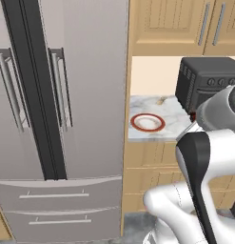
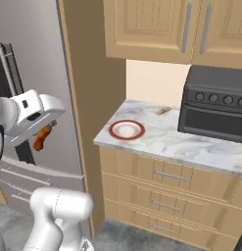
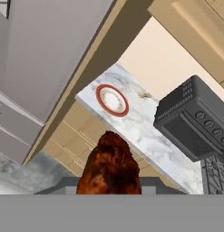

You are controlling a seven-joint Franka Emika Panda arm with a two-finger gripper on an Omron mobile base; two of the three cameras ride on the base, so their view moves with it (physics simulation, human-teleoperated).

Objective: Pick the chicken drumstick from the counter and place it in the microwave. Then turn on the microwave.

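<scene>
The gripper [image 2: 44,131] is partly closed on the drumstick [image 2: 42,137], holding it in the air off the counter's [image 2: 191,147] end, in front of the grey fridge [image 2: 29,59]. The drumstick is a small reddish-brown lump with a rough, mottled, darker crust; in the hand view it [image 3: 109,165] bulges up between the fingertips, rounded at the top. Beyond the gripper, on the marbled counter, lies a red-rimmed white plate [image 2: 126,130], well apart from the held piece. Farther along stands the black toaster oven [image 2: 215,105] with its row of knobs.
</scene>
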